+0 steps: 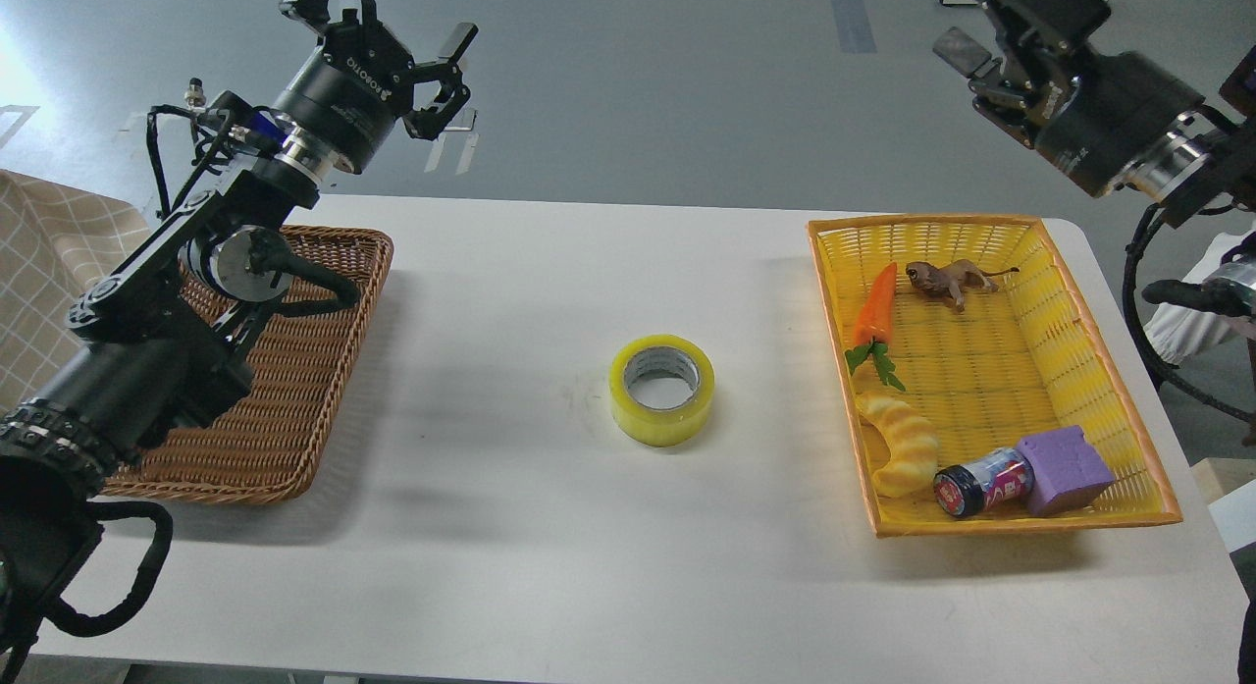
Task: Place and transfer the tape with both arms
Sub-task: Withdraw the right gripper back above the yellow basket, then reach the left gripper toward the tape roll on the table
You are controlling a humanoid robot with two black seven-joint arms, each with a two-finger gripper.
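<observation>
The tape (661,390), a thick yellow translucent roll with a grey-white core, lies flat on the white table (549,547) at its middle, touched by nothing. My left gripper (388,31) is raised high above the far left, over the back of the wicker basket, with its fingers spread open and empty. My right gripper (986,26) is raised high at the top right, beyond the yellow tray, open and empty. Both grippers are far from the tape.
A brown wicker basket (324,370) stands at the left, partly under my left arm. A yellow tray (1119,399) at the right holds a carrot toy (873,316), a lion figure (947,280), a croissant toy (903,444), a small jar (981,483) and a purple block (1065,456).
</observation>
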